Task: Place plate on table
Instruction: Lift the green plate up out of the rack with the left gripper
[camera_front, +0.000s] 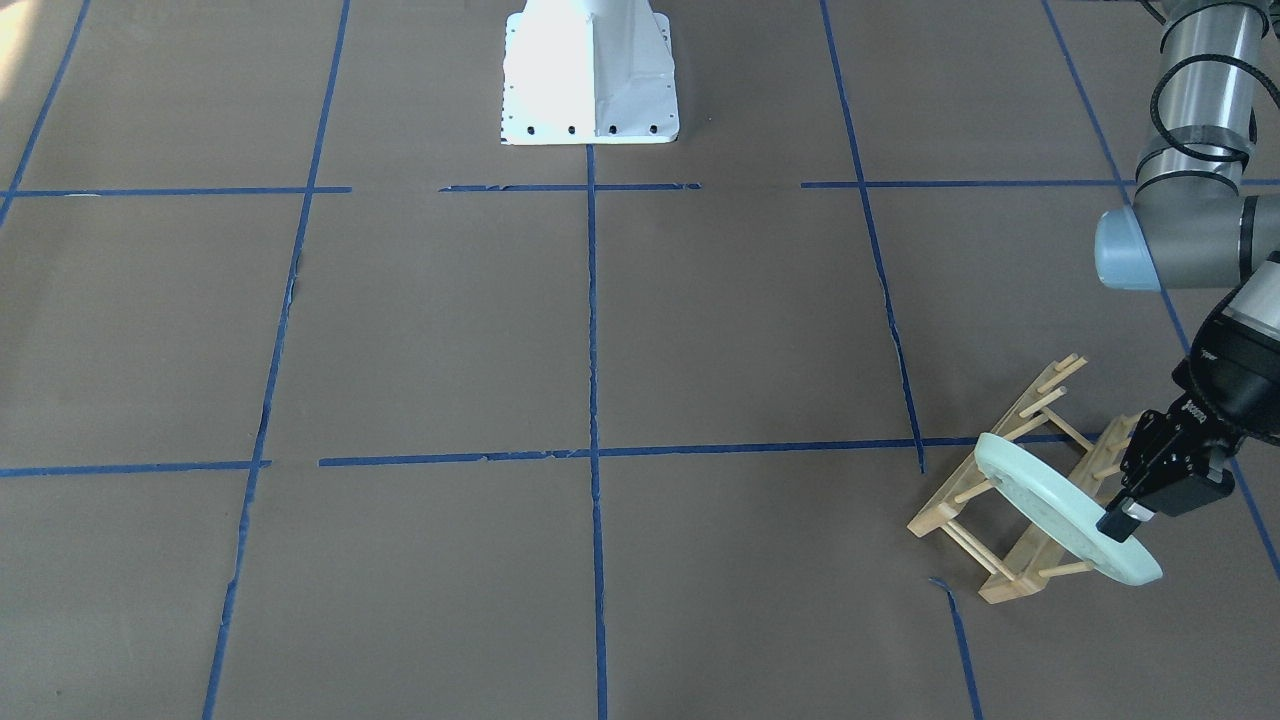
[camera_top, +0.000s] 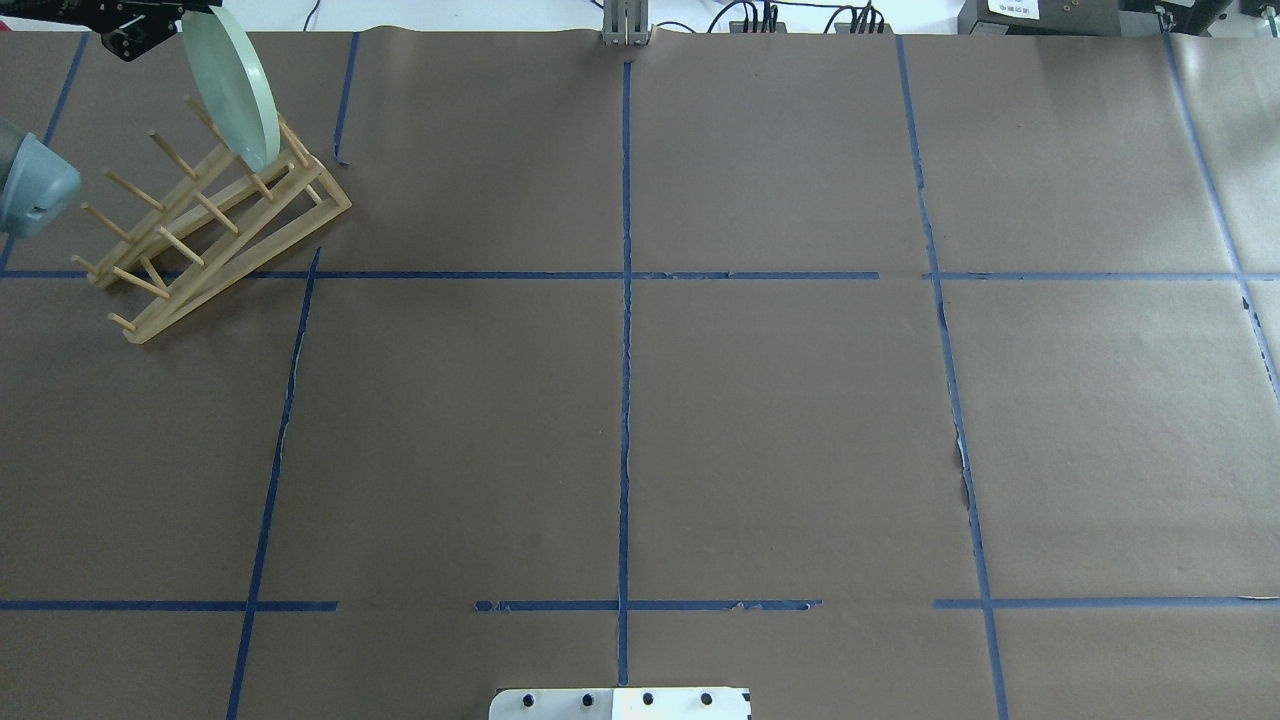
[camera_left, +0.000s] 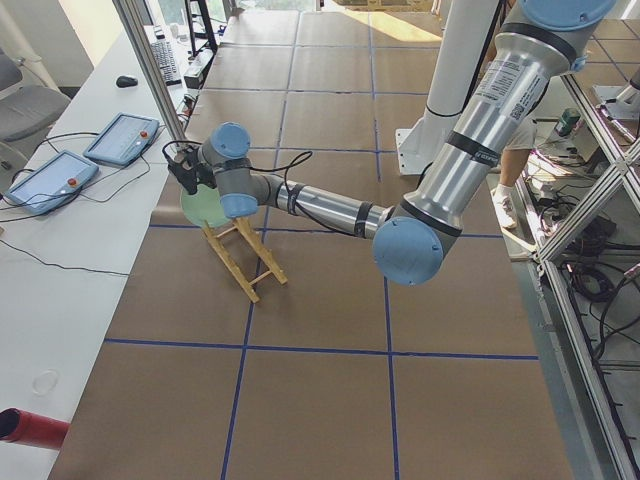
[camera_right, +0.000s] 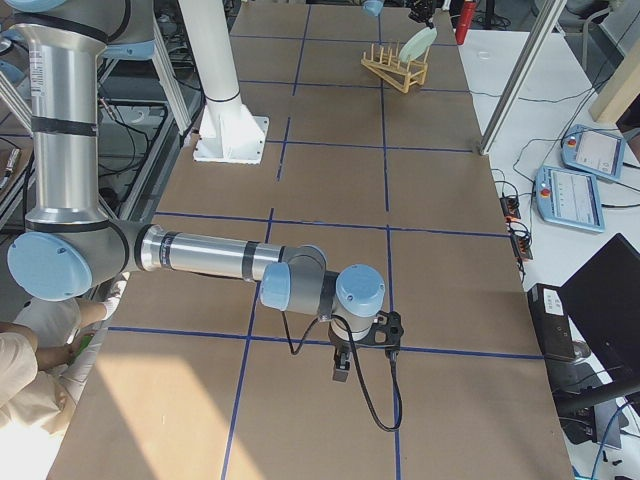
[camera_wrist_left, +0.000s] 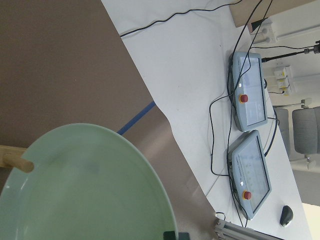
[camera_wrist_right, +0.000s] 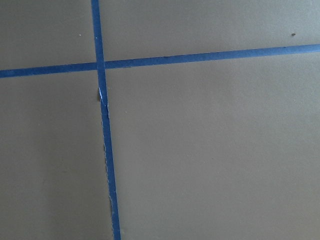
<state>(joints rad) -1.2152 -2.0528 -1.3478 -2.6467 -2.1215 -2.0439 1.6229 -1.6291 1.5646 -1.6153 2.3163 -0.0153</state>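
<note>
Gripping the plate (camera_front: 1050, 500) by its rim at three o'clock in the front-facing view, the left hand (camera_front: 1120, 522) is clamped on it. The plate stands tilted among the pegs of the wooden rack (camera_front: 940, 510), at ten o'clock on the worktop (camera_front: 740, 330) seen from overhead. The right hand (camera_right: 340, 368) hangs low, well apart; it is wide open.

You're seeing: plate (camera_front: 1050, 505) pale mint-green | worktop (camera_front: 740, 330) brown, gridded with blue tape lines | peg rack (camera_front: 1005, 583) light wood | robot base (camera_front: 590, 80) white | left gripper (camera_front: 1122, 525) black
</note>
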